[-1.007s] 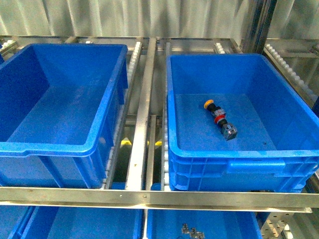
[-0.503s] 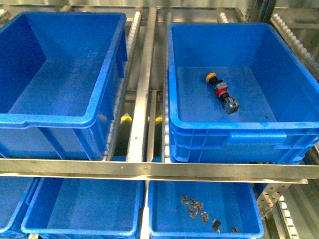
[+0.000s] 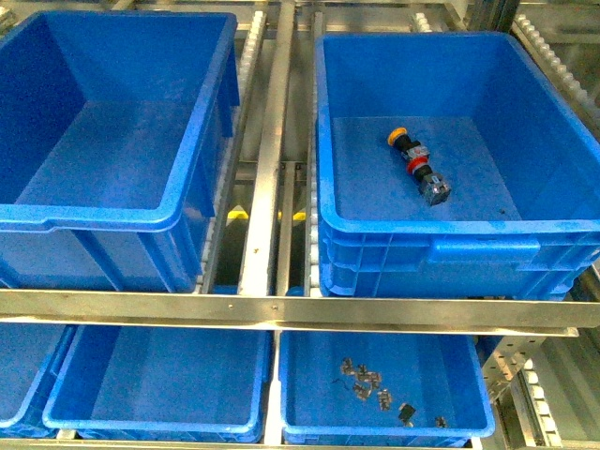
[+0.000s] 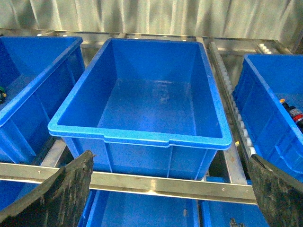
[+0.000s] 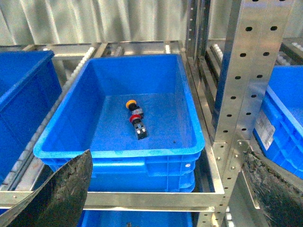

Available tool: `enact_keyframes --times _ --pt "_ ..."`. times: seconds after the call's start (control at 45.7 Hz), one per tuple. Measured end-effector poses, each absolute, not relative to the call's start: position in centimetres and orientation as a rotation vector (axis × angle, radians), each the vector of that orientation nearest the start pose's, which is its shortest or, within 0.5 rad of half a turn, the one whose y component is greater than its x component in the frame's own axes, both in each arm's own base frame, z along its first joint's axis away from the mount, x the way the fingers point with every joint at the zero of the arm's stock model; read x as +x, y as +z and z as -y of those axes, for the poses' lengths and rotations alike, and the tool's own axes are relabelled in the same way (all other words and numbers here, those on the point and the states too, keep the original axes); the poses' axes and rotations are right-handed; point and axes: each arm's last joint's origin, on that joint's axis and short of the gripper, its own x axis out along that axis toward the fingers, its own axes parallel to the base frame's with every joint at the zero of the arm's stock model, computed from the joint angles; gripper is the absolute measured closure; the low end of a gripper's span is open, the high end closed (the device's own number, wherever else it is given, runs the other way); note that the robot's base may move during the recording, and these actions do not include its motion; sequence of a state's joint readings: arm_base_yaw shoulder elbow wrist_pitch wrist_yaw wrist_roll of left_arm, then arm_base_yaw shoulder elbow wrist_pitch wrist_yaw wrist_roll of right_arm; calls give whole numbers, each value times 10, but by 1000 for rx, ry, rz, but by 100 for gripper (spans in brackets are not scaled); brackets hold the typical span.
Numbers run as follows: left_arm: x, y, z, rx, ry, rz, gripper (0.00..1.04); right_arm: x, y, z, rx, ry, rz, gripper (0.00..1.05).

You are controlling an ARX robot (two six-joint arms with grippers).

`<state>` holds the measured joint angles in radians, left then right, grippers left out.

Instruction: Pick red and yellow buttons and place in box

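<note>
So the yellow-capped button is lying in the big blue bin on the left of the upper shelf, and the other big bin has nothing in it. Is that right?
Not quite. The yellow-capped button lies in the right-hand bin; it is the left-hand bin that has nothing in it. The front view shows this.

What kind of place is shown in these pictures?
Probably a parts-picking station in a factory or warehouse: deep blue bins sit on a metal flow rack with roller tracks, a push-button switch lies in one, and small parts fill a lower tray.
</note>
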<state>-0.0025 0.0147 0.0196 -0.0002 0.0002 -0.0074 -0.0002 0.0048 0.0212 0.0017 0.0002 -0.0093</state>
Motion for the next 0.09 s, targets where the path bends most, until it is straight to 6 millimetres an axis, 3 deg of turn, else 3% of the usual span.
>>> enact_keyframes --times 0.088 --pt "97 169 0 -8 -3 5 8 97 171 0 -9 0 18 7"
